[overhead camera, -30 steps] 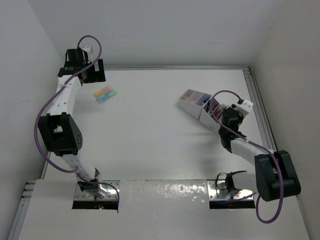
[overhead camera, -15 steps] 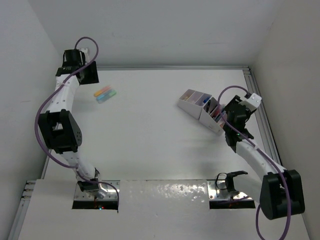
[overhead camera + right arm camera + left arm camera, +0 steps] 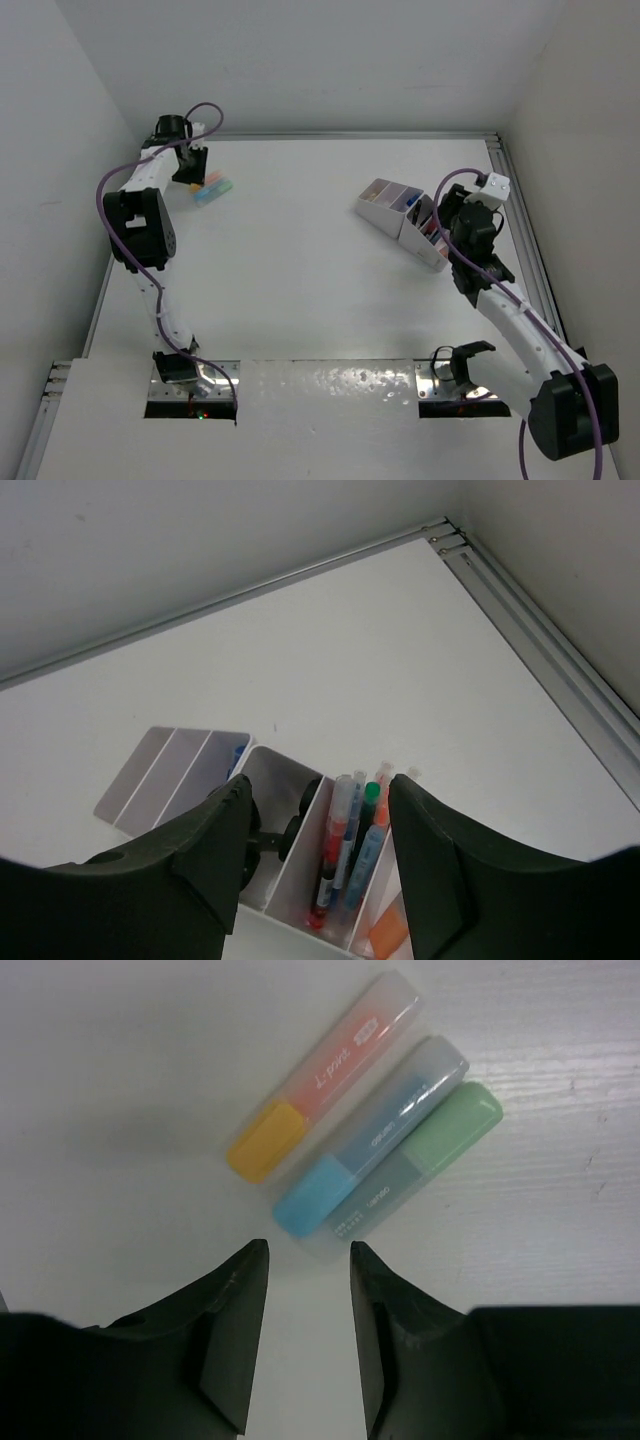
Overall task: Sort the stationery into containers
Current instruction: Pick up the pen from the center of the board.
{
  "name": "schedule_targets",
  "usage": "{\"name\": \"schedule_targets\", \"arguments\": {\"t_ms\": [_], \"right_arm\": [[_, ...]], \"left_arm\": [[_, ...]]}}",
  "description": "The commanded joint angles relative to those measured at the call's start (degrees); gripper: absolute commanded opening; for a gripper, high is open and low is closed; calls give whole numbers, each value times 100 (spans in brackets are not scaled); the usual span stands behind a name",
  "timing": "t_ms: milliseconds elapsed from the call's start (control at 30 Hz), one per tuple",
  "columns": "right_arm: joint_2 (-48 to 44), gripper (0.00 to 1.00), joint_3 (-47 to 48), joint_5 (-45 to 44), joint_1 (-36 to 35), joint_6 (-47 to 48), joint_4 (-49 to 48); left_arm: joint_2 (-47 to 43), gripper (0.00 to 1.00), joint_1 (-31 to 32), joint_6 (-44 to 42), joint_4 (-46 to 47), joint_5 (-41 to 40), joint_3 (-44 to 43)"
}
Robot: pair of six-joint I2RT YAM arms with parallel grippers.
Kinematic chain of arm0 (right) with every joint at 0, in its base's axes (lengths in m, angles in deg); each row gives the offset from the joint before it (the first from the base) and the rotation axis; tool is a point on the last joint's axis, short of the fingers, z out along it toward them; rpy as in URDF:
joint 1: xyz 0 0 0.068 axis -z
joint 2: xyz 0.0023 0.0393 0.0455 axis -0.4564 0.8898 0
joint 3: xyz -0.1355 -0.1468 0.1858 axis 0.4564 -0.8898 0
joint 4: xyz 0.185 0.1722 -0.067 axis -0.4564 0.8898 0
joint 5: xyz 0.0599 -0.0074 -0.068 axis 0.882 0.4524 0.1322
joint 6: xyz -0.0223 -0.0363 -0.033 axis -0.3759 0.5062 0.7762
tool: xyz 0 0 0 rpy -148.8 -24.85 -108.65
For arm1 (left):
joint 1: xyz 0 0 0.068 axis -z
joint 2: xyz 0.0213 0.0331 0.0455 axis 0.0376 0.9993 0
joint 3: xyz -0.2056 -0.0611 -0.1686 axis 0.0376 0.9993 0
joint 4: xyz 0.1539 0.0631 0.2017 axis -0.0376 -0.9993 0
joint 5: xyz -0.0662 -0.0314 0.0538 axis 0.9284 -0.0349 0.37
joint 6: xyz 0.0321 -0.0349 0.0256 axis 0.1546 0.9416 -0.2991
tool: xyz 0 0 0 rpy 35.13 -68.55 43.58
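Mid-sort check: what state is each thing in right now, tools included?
Orange highlighter: capped, lying flat on the table.
Blue highlighter: capped, flat, between orange and green.
Green highlighter: capped, flat.
Desk organiser: holds scissors and pens.
Left tool: partly open, empty, just short of the blue highlighter.
Right tool: open, empty, above the desk organiser.

Setting: robotics lab test cell.
Evidence: bare white tabletop (image 3: 300,290) under both arms; plain white enclosure walls (image 3: 350,60) beyond and beside them; aluminium rail (image 3: 520,215) right of the right arm (image 3: 515,315); purple cables (image 3: 101,190) along the left arm (image 3: 140,225); metal mounting plates (image 3: 225,375) at the bases.
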Motion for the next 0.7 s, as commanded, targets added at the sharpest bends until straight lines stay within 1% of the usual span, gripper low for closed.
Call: {"name": "schedule_targets", "arguments": {"t_ms": [0, 67, 100, 200, 300, 433, 667], "right_arm": [[-145, 56, 159, 279, -89, 121, 90], [-154, 56, 141, 296, -124, 147, 142], [-180, 57, 132, 297, -124, 156, 221], [-242, 57, 123, 227, -142, 191, 353], [-303, 57, 44, 165, -142, 173, 362], [-409, 57, -17, 121, -150, 138, 380], [-479, 57, 0, 77, -151, 173, 503]], "left_arm": [[-101, 37, -84, -156, 791, 150, -342], [-4, 39, -85, -393, 836, 309, -508], [118, 44, -76, -699, 809, 406, -570], [487, 52, -41, -1201, 310, 538, -868], [760, 53, -32, -1369, 28, 521, -1115], [831, 53, -49, -1264, 255, 284, -984], [971, 53, -49, -1115, 457, 328, -984]]}}
